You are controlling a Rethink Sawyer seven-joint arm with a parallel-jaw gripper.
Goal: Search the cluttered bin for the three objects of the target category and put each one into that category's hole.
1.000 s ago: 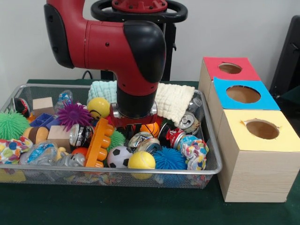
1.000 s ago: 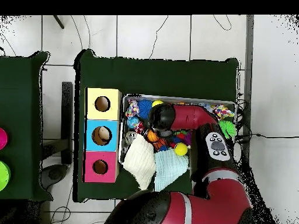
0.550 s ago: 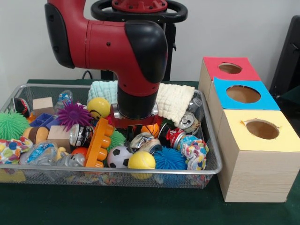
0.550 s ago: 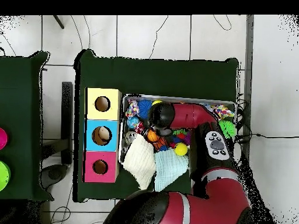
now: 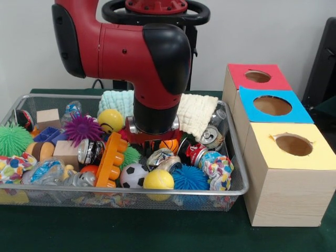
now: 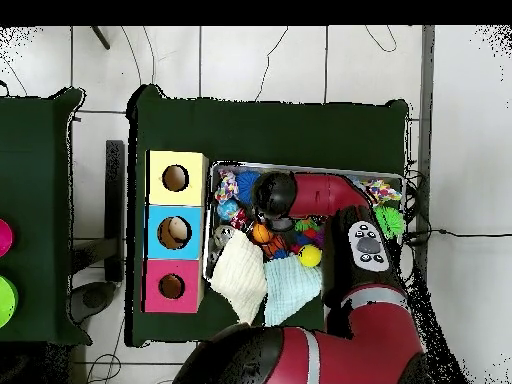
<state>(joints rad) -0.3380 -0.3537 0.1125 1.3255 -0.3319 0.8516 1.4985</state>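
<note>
A wire bin (image 5: pixel 157 190) holds mixed clutter. Near its middle lie an orange basketball (image 5: pixel 168 145), a crushed can (image 5: pixel 161 158), a soccer ball (image 5: pixel 133 176), a yellow ball (image 5: pixel 158 180) and a yellow smiley ball (image 5: pixel 110 120). My gripper (image 5: pixel 152 140) hangs low under the red and black wrist, down in the bin beside the basketball and behind the can, and the wrist hides most of it. In the overhead view the arm (image 6: pixel 300 195) covers the bin's middle. Three boxes with round holes stand beside the bin: red (image 5: pixel 275 80), blue (image 5: pixel 299 112) and yellow (image 5: pixel 321 153).
A white cloth (image 5: pixel 194 113) and a pale blue cloth (image 5: pixel 115 100) drape over the bin's far rim. Spiky balls, wooden blocks, more cans and an orange toy brick (image 5: pixel 111 160) fill the bin's left half. A blue spiky ball (image 5: pixel 190 178) lies at the near rim.
The wrist has shifted slightly right and toward the bin's near side in the front view. The bin's contents have not visibly moved.
</note>
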